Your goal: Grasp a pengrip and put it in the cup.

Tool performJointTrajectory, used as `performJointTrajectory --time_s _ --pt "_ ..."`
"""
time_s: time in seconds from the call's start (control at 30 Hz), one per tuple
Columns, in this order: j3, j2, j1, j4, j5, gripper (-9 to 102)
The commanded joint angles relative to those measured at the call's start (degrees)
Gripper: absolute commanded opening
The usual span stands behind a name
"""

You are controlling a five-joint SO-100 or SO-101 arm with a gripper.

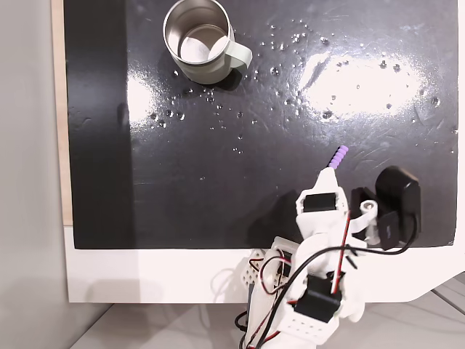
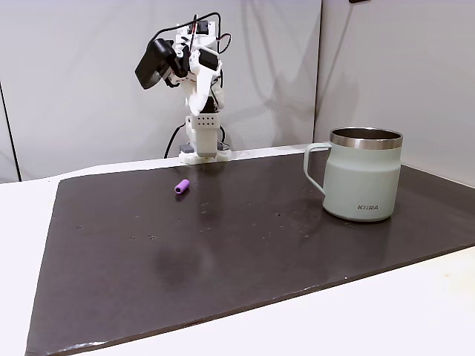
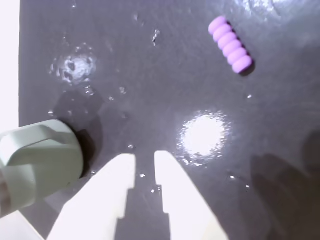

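At wrist-view's left edge cup [image 3: 37, 160] is cropped; gripper [image 3: 145, 162] slightly parted, empty; pengrip [image 3: 230, 44] apart.

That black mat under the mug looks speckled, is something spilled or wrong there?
The black mat carries scattered small shiny specks, thickest near the mug; whether they are droplets or dents I cannot tell. The mug stands upright, and the purple pengrip lies alone on the mat. Nothing looks damaged.

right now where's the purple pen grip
On the dark mat in a fixed view, the pen grip lies near the arm's base, far left of the mug.
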Motion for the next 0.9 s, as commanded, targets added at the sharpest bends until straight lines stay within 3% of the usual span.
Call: performJointTrajectory --time_s 0.0,0.13,0.37,0.73,0.87 --pt "-9.14 -7.73 2.02 0.09 -4.22 0" --pt "-12.83 -12.22 4.22 0.53 -15.12 0" --pt "-19.42 -24.35 8.79 -0.53 -25.40 0" --pt "-33.22 -48.08 12.48 -5.63 -28.56 0" --pt "-34.80 -55.20 12.66 -7.91 -28.83 10"
